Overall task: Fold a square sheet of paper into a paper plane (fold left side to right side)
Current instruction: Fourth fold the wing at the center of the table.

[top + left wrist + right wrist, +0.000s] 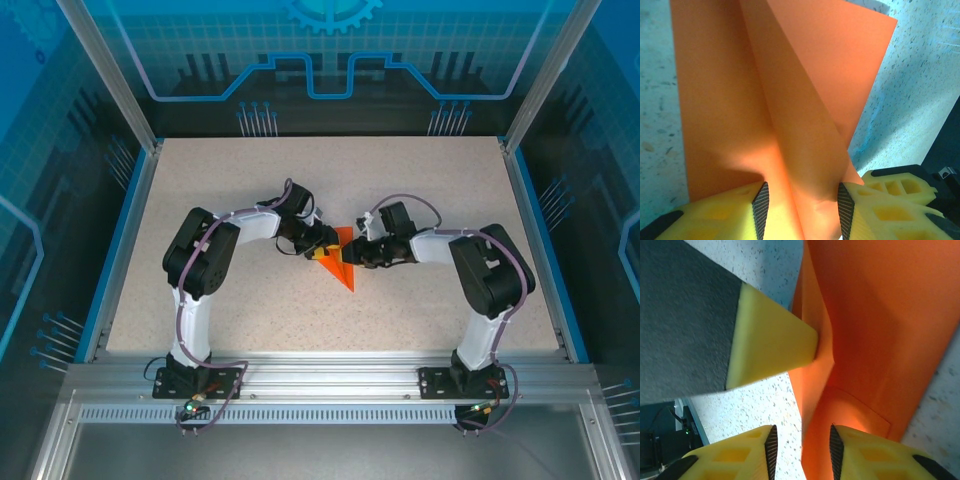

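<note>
Paper sits mid-table. Left gripper is right at its 9 o'clock, right gripper at its 3 o'clock, and the tip points 5 o'clock.

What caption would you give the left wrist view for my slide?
Left gripper straddling a raised fold of the orange paper on the speckled table.

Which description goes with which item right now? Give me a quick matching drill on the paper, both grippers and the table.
Items:
1. orange paper
2. left gripper
3. right gripper
4. table

Descriptions:
a. speckled beige
b. at the paper's right side, jaws apart around its edge
c. folded, tip toward the arm bases
d. at the paper's left side, raised fold between its pads

Pairs: 1-c, 2-d, 3-b, 4-a
</note>
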{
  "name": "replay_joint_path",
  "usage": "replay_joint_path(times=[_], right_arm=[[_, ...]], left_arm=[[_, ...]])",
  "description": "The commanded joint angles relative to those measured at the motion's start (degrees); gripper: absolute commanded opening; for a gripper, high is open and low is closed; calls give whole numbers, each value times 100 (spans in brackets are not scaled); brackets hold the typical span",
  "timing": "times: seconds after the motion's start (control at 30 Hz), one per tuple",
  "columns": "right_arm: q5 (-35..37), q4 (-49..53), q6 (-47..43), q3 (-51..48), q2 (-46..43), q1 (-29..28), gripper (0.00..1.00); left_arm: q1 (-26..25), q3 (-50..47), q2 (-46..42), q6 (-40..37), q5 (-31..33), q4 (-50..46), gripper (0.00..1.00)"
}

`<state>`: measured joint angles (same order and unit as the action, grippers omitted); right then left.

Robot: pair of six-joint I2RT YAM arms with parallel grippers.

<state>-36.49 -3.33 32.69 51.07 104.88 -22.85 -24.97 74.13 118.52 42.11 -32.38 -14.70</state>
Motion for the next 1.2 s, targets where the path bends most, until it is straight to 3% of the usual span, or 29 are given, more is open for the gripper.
replay_joint_path(times=[0.0, 0.13, 0.37, 1.17], right_arm=[[-112, -57, 19, 197, 152, -97, 29], [60, 146, -74, 249, 147, -99, 18], [412, 653, -370, 362, 121, -91, 7], [1169, 1309, -658, 588, 228, 19, 5]], left_arm=[[-28, 1, 204, 45, 188, -285, 44], [-28, 13, 190, 38, 190, -293, 44], [-31, 9, 180, 26, 206, -308, 44], [-25, 59, 189, -18, 202, -389, 44]])
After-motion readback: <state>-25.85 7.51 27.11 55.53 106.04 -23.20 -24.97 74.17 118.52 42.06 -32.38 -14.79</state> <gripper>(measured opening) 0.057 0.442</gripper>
